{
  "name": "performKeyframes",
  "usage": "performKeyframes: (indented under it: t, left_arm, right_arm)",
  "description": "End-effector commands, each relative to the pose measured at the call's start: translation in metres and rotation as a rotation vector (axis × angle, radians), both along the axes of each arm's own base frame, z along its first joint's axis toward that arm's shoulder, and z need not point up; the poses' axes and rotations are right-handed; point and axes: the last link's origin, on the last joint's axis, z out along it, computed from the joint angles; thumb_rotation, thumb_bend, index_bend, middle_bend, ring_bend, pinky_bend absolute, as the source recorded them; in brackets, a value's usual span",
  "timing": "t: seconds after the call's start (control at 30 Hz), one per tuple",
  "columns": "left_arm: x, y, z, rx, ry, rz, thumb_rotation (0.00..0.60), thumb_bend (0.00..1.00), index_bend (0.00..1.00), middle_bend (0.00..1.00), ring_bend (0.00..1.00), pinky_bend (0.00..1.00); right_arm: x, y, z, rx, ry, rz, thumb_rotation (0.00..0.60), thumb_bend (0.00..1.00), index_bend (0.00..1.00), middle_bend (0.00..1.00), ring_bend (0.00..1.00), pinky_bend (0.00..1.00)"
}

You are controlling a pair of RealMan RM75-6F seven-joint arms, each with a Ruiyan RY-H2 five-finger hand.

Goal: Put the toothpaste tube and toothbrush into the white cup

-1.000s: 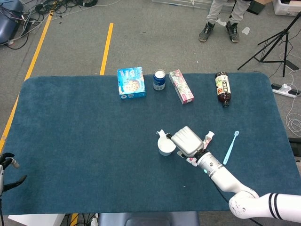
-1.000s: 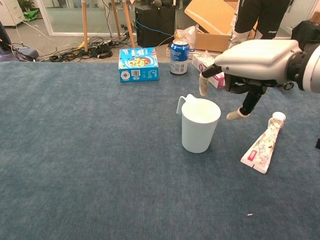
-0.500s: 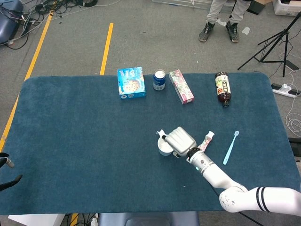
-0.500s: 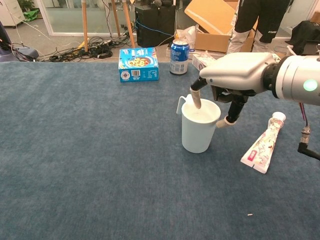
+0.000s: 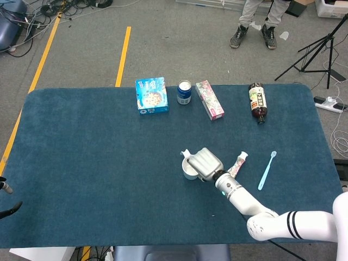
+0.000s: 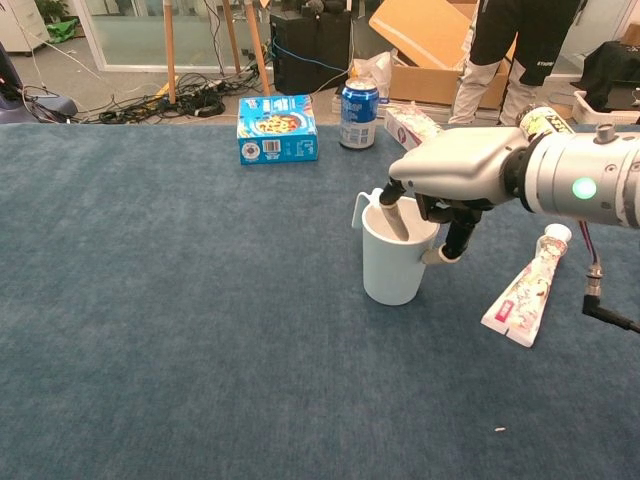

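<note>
At the centre of a dark blue table (image 5: 98,163), the white cup (image 6: 396,268) stands upright, its handle turned toward the far side. Over it sits the robot's right hand (image 6: 455,178), which grips the cup by the rim: one finger dips inside the mouth while the thumb presses the outer wall on the right. Nothing else is in that hand.

Just to the cup's right, the toothpaste tube (image 6: 525,290) lies flat on the cloth, white cap pointing away from the robot; its body carries a pink-and-green print, the lettering too small to read. Further right, visible only from the head camera, the light blue toothbrush (image 5: 266,169) lies on the table, apart from both tube and cup.

Along the far edge stand four other items. A blue box (image 6: 277,128) shows a picture of food on its face, the writing illegible. Beside it is a blue drinks can (image 6: 359,100) with white lettering that cannot be made out. Next comes a pink-and-green carton (image 5: 209,99) lying flat, then a dark bottle (image 5: 258,101) on its side with a pale label.

At the left border of the head view, only dark fingertips of the left hand (image 5: 6,198) show, off the table's corner; they are spread apart.
</note>
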Motion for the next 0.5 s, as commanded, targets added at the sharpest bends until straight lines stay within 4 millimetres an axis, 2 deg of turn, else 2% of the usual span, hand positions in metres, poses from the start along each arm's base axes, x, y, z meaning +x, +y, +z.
performKeyframes:
  t: [0.03, 0.23, 0.5]
  left_arm:
    - [0.0, -0.0002, 0.0002, 0.001, -0.001, 0.0, 0.6, 0.11, 0.53, 0.33, 0.36, 0.41]
    - [0.0002, -0.0009, 0.0007, 0.001, -0.002, 0.001, 0.6, 0.11, 0.53, 0.33, 0.36, 0.41]
    - [-0.0001, -0.0011, 0.0008, 0.004, -0.001, 0.002, 0.6, 0.11, 0.53, 0.33, 0.36, 0.41]
  right_arm:
    - [-0.0006, -0.0006, -0.0016, 0.003, 0.006, -0.002, 0.6, 0.23, 0.53, 1.0, 1.0, 1.0]
    - [-0.0024, -0.0011, -0.0043, 0.003, 0.021, 0.001, 0.6, 0.3, 0.6, 1.0, 1.0, 1.0]
    - [-0.0039, -0.0004, -0.0007, -0.011, 0.026, 0.005, 0.6, 0.3, 0.63, 1.0, 1.0, 1.0]
